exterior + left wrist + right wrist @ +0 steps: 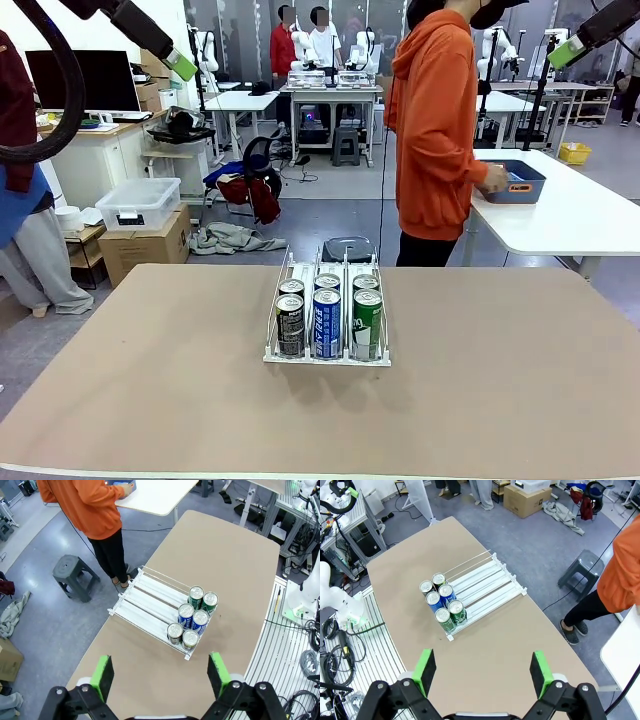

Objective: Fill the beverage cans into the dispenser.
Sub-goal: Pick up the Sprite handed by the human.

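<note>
The dispenser (326,357) stands mid-table, a white three-lane wire rack. Six beverage cans stand in it, two per lane at its front end. The front row is a dark can (290,325), a blue can (327,323) and a green can (367,323). From above, the cans (193,618) crowd one end of the dispenser (145,597), and the rest of its lanes are bare. The right wrist view shows the same cans (441,602) and dispenser (487,582). My left gripper (160,672) (181,65) and right gripper (482,672) (564,51) hang high above the table, both open and holding nothing.
A person in an orange hoodie (435,130) stands beyond the far edge, hands at a blue bin (515,185) on a white side table (570,220). A grey stool (72,575) sits on the floor near the table's far edge. Bare brown tabletop (150,380) surrounds the rack.
</note>
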Robot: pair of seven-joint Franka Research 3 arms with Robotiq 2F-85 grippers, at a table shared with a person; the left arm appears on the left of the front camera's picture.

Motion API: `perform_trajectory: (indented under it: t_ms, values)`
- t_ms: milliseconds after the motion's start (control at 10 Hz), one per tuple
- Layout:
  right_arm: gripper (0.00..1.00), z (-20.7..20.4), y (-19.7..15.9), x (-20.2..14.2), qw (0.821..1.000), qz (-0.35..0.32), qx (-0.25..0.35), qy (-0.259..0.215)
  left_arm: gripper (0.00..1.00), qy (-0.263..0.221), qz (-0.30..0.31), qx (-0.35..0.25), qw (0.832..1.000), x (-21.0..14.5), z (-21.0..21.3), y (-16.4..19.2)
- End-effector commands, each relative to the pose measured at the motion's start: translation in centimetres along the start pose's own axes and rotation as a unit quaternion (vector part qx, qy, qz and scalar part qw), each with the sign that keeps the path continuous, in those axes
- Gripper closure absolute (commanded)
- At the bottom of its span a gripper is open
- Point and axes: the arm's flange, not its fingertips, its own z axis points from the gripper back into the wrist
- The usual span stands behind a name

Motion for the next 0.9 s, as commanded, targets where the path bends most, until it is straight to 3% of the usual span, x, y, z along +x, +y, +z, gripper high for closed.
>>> perform_trajectory:
  t_ms: [0,800]
  values:
    - [0.00,0.02,-0.11,0.03,1.000,-0.001,-0.003,-0.001,0.00,0.003,-0.003,-0.003,1.000,-0.07,0.10,-0.16]
    - [0.00,0.02,-0.11,0.03,1.000,-0.001,-0.003,-0.001,0.00,0.003,-0.003,-0.003,1.000,-0.07,0.10,-0.16]
